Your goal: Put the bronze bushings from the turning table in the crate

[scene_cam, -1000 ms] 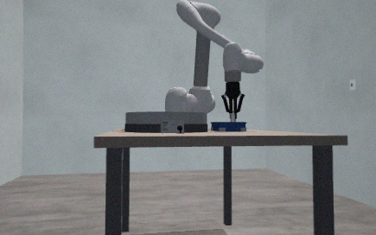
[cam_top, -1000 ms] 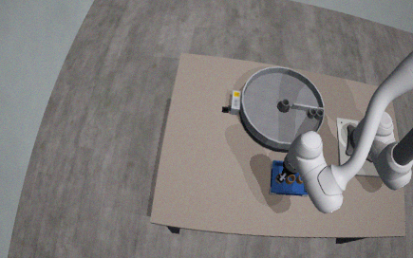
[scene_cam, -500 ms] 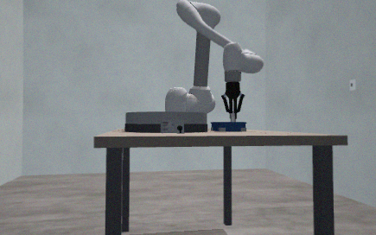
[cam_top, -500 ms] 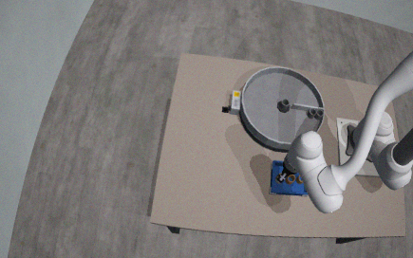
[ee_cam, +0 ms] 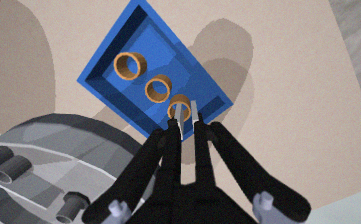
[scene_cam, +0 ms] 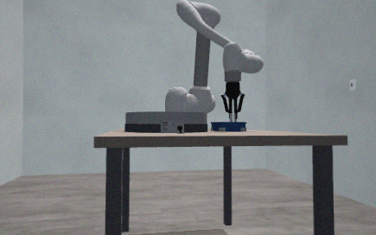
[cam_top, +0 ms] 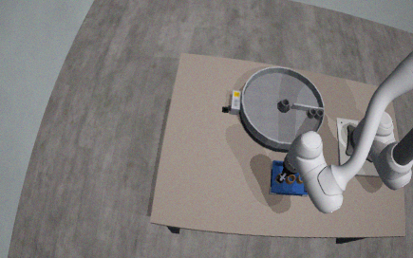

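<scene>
The blue crate (cam_top: 284,183) sits on the table in front of the turning table (cam_top: 278,105); it also shows in the wrist view (ee_cam: 153,82). Three bronze bushings lie in it: one (ee_cam: 130,65), a second (ee_cam: 158,88) and a third (ee_cam: 179,107) at my fingertips. My gripper (ee_cam: 187,108) (scene_cam: 232,117) hangs just over the crate's near corner. Its fingers stand slightly apart around the third bushing's wall, with blue crate floor showing between them. Steel bushings (cam_top: 315,113) lie by the turning table's rim, and they also show in the wrist view (ee_cam: 3,166).
A dark hub (cam_top: 283,105) with a bar stands at the turning table's centre. A small control box (cam_top: 234,101) sits at its left edge. The arm's base plate (cam_top: 352,142) is on the table's right side.
</scene>
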Tool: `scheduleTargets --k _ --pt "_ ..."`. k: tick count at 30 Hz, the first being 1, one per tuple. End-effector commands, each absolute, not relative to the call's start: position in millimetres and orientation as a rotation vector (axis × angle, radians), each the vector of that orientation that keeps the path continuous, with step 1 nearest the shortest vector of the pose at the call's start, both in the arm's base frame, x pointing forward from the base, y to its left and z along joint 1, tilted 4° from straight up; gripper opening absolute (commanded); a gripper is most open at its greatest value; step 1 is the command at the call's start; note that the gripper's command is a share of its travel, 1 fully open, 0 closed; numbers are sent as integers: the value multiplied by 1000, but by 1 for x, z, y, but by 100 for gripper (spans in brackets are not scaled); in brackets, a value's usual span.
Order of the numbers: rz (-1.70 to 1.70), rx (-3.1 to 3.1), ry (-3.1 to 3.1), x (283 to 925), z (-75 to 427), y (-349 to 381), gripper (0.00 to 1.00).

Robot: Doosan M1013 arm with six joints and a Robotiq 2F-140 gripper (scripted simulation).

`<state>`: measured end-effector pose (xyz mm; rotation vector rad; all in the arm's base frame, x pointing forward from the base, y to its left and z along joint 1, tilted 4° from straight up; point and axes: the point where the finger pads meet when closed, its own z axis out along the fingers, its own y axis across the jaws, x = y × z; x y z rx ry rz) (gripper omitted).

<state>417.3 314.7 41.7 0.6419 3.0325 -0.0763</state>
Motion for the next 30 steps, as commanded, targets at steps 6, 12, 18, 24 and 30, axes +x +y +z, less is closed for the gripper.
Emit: scheduleTargets --k 6,12,18,24,30 --pt "-92 645 3032 415 36 309 10" --pt "-92 645 3032 415 36 309 10" --pt "-92 645 3032 415 36 309 10" --pt "-92 645 3032 415 36 309 10" --pt "-92 645 3032 415 42 310 10"
